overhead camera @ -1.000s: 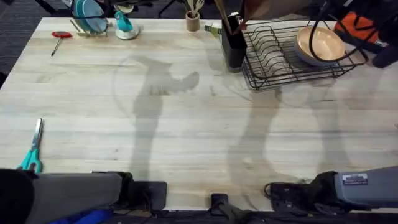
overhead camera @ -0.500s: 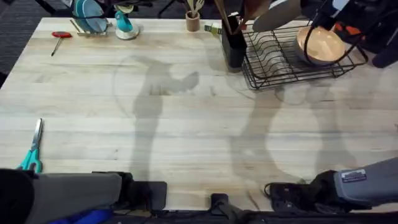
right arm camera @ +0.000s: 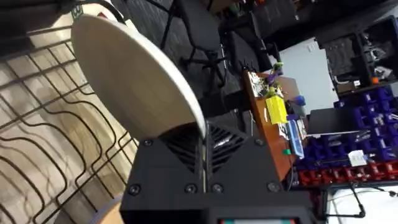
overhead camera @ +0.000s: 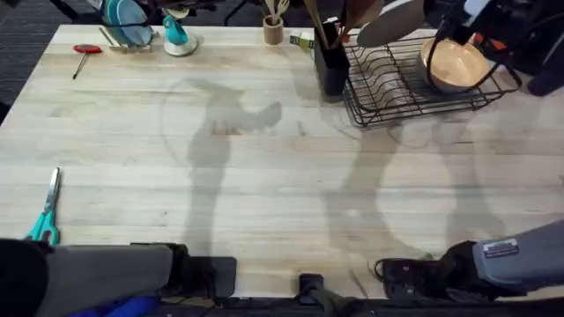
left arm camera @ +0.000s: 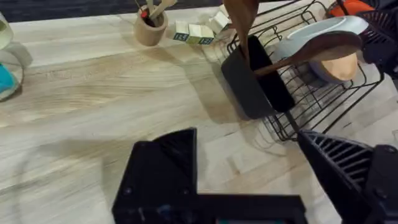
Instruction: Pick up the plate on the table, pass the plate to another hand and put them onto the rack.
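The right wrist view shows the right tool [right arm camera: 202,158] clamped on the round pale grey-white plate [right arm camera: 134,78], tilted edge-up above the black wire rack [overhead camera: 414,84], upper right overhead.

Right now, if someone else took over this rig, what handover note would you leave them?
Right gripper: shut on the plate, gripping its rim and holding it tilted in the air above the rack.
Left gripper: open, holding nothing, over the table facing the rack.
Already in the rack: a peach bowl at its right end.
Done: the plate is off the table and in the right gripper.
Left: lower the plate between the tines, release, pull back.
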`<state>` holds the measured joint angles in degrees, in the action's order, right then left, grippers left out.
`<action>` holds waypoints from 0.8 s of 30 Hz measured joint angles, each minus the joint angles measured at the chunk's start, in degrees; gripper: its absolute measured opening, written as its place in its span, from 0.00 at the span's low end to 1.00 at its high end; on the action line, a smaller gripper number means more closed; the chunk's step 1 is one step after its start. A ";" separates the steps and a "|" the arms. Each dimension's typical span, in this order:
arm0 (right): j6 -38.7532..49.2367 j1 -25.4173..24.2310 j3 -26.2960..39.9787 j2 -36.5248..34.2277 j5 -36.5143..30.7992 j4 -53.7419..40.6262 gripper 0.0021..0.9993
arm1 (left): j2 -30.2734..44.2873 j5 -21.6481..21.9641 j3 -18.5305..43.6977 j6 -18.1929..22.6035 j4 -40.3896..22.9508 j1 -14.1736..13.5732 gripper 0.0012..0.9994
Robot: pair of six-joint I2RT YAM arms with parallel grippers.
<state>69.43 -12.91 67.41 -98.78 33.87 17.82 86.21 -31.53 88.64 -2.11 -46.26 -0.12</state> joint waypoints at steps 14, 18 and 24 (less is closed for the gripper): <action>-2.36 0.41 3.19 -3.47 -0.22 2.45 0.03 | -0.02 0.00 0.00 -0.01 0.04 0.00 0.99; -3.21 0.42 5.64 -3.64 -0.22 2.48 0.03 | -0.02 0.00 0.00 -0.02 0.02 0.00 0.99; -3.50 0.52 8.23 -4.55 -0.20 2.76 0.03 | 0.00 0.00 0.00 -0.02 0.04 0.00 0.99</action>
<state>65.93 -12.38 75.64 -103.33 33.67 20.58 86.21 -31.53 88.64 -2.13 -46.22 -0.12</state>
